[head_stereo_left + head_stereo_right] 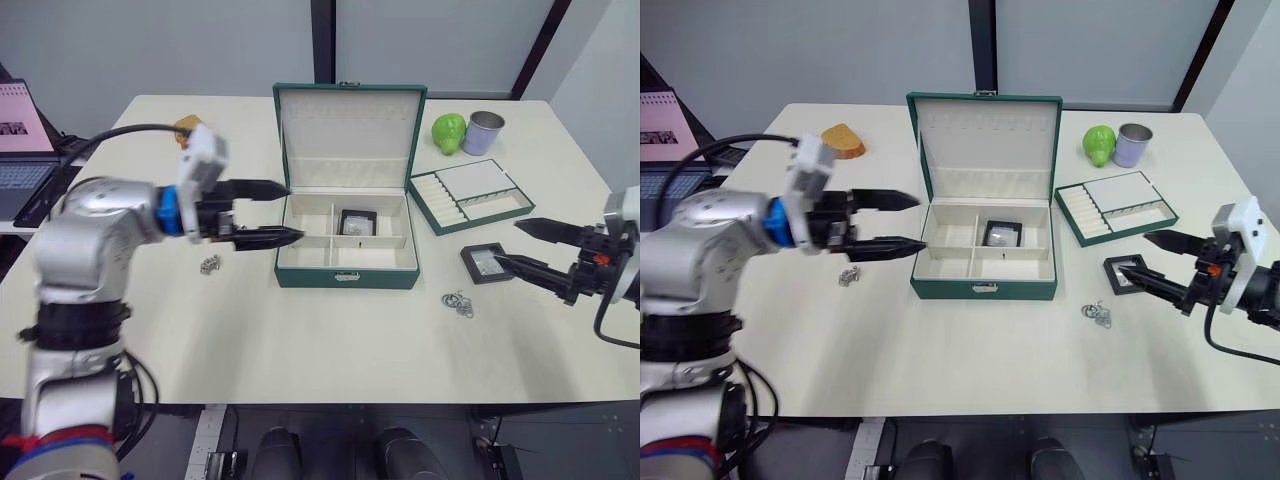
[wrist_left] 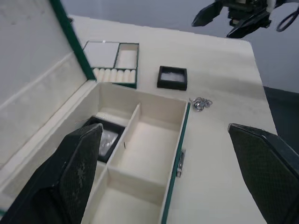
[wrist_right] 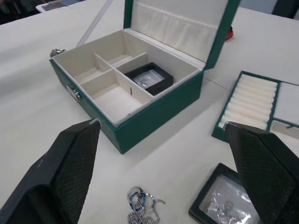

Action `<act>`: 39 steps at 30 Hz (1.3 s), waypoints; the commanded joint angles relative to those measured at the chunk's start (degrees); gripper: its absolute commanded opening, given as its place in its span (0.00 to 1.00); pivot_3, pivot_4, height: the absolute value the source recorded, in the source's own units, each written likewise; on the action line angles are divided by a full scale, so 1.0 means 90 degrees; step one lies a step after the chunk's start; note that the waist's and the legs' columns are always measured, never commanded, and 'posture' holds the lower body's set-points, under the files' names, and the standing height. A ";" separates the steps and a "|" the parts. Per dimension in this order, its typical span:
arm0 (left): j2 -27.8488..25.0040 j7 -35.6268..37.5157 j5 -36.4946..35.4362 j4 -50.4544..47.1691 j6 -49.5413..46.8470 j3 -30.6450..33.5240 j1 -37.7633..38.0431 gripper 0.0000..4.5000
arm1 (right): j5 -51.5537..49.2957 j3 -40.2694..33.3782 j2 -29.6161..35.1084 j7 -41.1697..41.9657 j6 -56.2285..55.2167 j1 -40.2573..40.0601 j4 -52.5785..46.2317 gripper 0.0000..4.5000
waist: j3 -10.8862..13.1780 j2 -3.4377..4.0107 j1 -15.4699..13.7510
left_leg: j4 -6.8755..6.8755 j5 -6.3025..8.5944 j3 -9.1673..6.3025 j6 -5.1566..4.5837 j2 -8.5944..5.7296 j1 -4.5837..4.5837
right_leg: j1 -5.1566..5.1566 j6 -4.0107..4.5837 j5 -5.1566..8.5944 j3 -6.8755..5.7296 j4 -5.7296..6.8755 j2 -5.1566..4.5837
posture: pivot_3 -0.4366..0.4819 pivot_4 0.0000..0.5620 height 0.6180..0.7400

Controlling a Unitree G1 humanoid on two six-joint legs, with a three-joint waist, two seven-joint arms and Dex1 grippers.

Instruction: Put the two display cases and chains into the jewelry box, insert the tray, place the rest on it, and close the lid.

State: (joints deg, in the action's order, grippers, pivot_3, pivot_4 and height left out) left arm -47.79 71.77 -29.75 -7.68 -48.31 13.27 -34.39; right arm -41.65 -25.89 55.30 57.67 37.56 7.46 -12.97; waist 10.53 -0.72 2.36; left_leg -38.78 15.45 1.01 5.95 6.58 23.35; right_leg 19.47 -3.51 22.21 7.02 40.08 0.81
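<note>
The jewelry box (image 1: pixel 347 270) stands open mid-table, its lid (image 1: pixel 349 120) upright behind it. One display case (image 1: pixel 357 221) lies in the box's back right compartment. The other display case (image 1: pixel 484 262) lies on the table to the right, with a cluster of silvery rings (image 1: pixel 458 302) in front of it. The tray (image 1: pixel 471 195) sits to the right of the box. A small chain heap (image 1: pixel 209 264) lies left of the box. My left gripper (image 1: pixel 294 212) is open and empty at the box's left wall. My right gripper (image 1: pixel 507 243) is open, its fingers well above the table by the outer display case (image 3: pixel 224 200).
A green round object (image 1: pixel 449 132) and a grey cup (image 1: pixel 484 132) stand at the back right, behind the tray. A brown item (image 1: pixel 843 140) lies at the back left. A laptop (image 1: pixel 25 160) sits beyond the table's left edge.
</note>
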 commanded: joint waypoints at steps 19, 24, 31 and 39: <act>0.0173 -0.2162 0.0609 0.0260 0.2026 0.2917 0.4135 0.99 | 0.1239 0.0191 -0.0771 -0.0090 -0.1759 0.0239 0.2394 1.00 | -0.0001 0.0000 -0.0073 | 0.0012 0.0002 0.0037 0.0000 0.0001 -0.0016 | -0.0006 0.0000 0.0000 0.0014 -0.0007 -0.0009 | 0.48 0.27 1.00; 0.0270 -0.2421 0.0609 0.0526 0.2372 0.2751 0.4137 0.99 | 0.1588 0.0278 -0.0961 -0.0188 -0.2194 0.0021 0.2606 1.00 | -0.0001 -0.0001 -0.0072 | 0.0013 0.0002 0.0045 0.0000 0.0002 -0.0019 | -0.0008 0.0000 0.0000 0.0020 -0.0008 -0.0011 | 0.48 0.27 1.00; 0.0273 -0.2471 0.0580 0.0640 0.2540 0.2504 0.4260 0.99 | 0.1707 0.0241 -0.1129 -0.0260 -0.2464 -0.0062 0.2823 1.00 | -0.0002 0.0000 -0.0056 | 0.0045 0.0002 0.0065 0.0001 0.0001 -0.0048 | -0.0015 0.0000 0.0000 0.0036 -0.0008 -0.0011 | 0.48 0.27 1.00; 0.0289 -0.2574 0.0507 0.0552 0.2498 0.2354 0.4253 0.99 | 0.1678 0.0221 -0.1107 -0.0249 -0.2474 -0.0203 0.2815 1.00 | -0.0002 -0.0001 -0.0057 | 0.0060 0.0001 0.0073 0.0002 0.0001 -0.0055 | -0.0015 0.0000 0.0000 0.0041 -0.0012 -0.0012 | 0.48 0.27 1.00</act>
State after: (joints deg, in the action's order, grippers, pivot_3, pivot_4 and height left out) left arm -44.86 49.02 -24.62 -1.62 -26.08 33.95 3.88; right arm -25.95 -22.35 44.81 55.16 16.01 5.60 12.95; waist 10.51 -0.73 1.85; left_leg -38.23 15.46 1.67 5.97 6.59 22.85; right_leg 19.34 -3.51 22.21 7.40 39.97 0.71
